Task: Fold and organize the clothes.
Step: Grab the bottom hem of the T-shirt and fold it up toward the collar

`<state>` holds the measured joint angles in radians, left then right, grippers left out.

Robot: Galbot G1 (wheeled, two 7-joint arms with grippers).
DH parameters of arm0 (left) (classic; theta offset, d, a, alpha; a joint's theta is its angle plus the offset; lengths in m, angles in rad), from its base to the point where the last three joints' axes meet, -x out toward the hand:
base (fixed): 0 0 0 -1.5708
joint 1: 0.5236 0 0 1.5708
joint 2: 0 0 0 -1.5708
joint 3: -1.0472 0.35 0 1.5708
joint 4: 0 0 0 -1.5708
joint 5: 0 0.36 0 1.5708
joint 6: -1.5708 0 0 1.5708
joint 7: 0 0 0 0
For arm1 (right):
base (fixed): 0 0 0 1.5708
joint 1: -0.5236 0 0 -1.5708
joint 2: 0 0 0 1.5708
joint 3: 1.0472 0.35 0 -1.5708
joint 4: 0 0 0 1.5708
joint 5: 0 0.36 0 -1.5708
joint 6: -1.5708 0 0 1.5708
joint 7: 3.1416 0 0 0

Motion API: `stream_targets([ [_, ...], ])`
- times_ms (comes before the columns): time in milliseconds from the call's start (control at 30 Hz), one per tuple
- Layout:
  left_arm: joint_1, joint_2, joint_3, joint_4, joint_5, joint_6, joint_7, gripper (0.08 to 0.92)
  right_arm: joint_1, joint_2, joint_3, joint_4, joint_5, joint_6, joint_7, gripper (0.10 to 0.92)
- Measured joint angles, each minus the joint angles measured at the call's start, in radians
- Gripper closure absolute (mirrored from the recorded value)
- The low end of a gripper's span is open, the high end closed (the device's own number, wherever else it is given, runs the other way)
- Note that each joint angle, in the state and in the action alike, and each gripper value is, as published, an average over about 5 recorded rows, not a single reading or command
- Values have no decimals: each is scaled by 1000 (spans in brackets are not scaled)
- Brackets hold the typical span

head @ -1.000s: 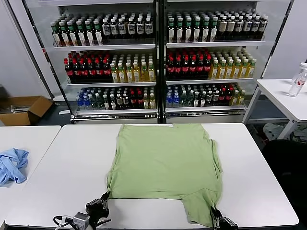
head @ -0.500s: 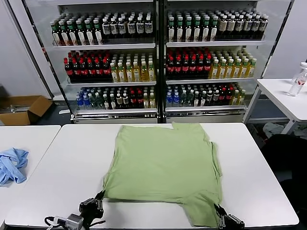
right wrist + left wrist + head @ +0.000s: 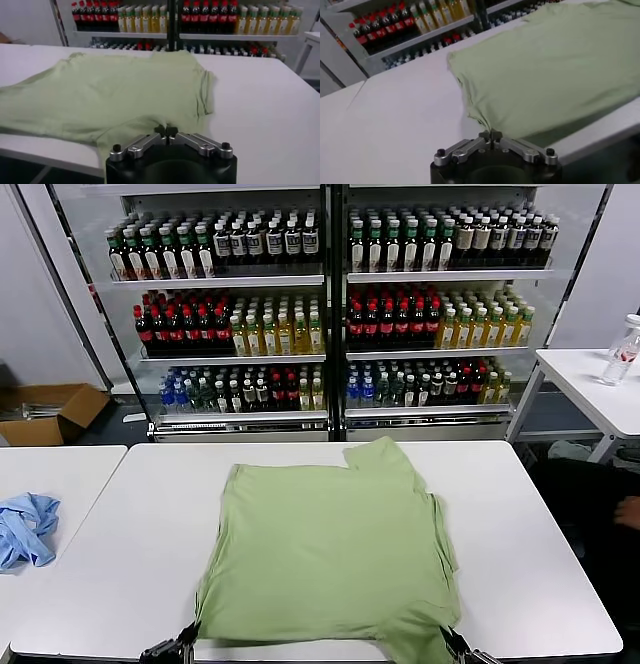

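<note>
You have the light green shirt [image 3: 335,559] spread plain side up on the white table [image 3: 120,554], its near hem lifted off the table at the 6 o'clock edge. Your left gripper [image 3: 490,135] is clamped on the hem corner at about 7 o'clock; your right gripper [image 3: 166,131] is pinched on the corner at 5 o'clock. A light blue cloth [image 3: 25,527] sits on the neighbouring table at 9 o'clock, a drinks cooler [image 3: 330,304] at 12.
</note>
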<state>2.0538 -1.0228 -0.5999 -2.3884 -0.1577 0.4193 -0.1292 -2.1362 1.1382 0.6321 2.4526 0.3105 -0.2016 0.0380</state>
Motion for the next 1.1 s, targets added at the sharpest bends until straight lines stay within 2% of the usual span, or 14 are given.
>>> stream_targets([
  [133, -3, 6, -23, -17, -11, 7, 8, 917, 42, -5, -4, 1, 16, -14, 13, 917],
  [300, -76, 13, -26, 6, -53, 11, 19, 917, 146, -6, -27, -31, 30, -44, 39, 917],
  [700, -360, -7, 14, 191, -174, -5, 67, 917, 391, 4, -105, -163, 8, -101, 82, 917],
  [1100, -562, -16, 77, 353, -212, -13, 116, 917, 536, 21, -158, -289, -29, -116, 96, 917],
])
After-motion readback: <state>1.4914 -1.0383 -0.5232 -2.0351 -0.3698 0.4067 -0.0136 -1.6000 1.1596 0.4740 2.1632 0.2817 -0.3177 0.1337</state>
